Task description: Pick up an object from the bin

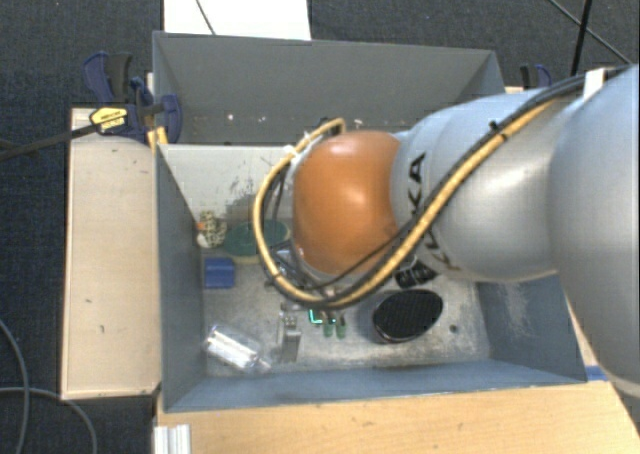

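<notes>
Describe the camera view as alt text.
A robot arm with an orange wrist cover reaches from the right into a grey metal bin. Nearby lie a blue block, a clear crumpled wrapper and a black round disc.

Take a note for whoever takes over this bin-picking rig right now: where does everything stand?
Gripper: low in the bin, near its front wall, below the orange wrist cover.
Nearest things: clear crumpled wrapper on the view's left of it, black round mesh piece on the right.
Blue block and green disc lie by the left wall.
Done: no pick visible yet.
Left: grasp one thing and lift it out.
</notes>
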Robot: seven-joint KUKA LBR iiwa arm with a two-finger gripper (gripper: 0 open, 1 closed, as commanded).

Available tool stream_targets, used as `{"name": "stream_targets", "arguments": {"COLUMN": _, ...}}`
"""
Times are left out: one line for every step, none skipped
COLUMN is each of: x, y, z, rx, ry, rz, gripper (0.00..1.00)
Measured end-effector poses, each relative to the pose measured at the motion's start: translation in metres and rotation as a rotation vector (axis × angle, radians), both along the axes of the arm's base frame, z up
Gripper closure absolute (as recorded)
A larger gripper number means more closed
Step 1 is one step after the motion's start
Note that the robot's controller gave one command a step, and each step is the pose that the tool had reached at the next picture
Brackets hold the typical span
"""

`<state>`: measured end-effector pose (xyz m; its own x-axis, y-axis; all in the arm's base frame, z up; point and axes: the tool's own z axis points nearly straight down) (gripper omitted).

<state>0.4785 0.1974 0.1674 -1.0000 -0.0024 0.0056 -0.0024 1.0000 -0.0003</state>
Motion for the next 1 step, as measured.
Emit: {"name": "stream_targets", "arguments": {"x": -0.0002, "y": 0.0027, "z": -0.0879, "rx": -0.001, "ry": 0.001, "rz": -0.034, "gripper": 0.00}}
